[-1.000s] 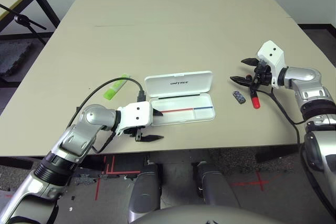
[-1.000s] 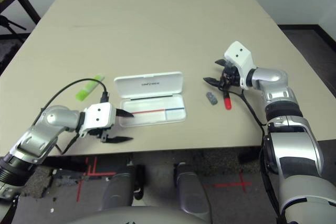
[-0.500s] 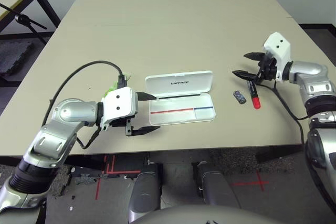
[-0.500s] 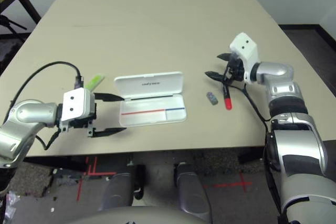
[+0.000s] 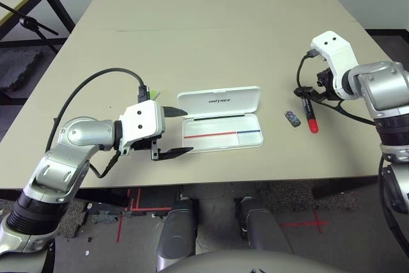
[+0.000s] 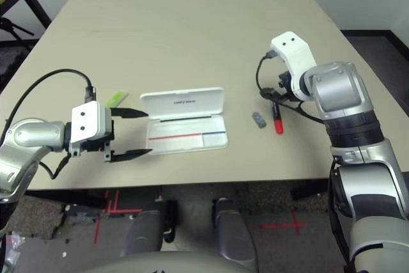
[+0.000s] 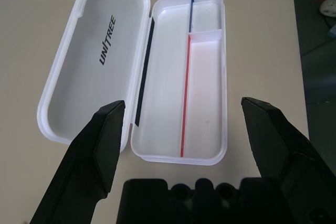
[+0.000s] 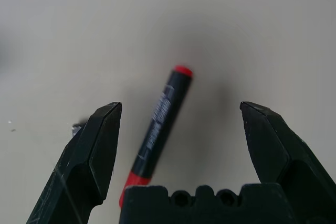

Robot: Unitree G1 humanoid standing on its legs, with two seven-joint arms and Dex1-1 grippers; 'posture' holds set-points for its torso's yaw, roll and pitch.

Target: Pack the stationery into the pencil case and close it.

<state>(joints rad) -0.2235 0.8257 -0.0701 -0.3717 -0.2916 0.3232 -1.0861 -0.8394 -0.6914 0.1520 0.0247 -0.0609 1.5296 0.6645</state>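
White hard-plastic pencil case (image 5: 220,117) lies open just ahead of the wide-open, empty left gripper (image 5: 171,132), ready for filling, while the red marker with black barrel (image 8: 156,130) lies under the spread, empty right gripper (image 8: 181,145), apparently lined up for pickup.

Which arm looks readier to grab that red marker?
The right. Its open end effector hangs over the red marker; the left end effector sits by the pencil case.

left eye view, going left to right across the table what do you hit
left gripper → open pencil case → small dark grey block → red marker
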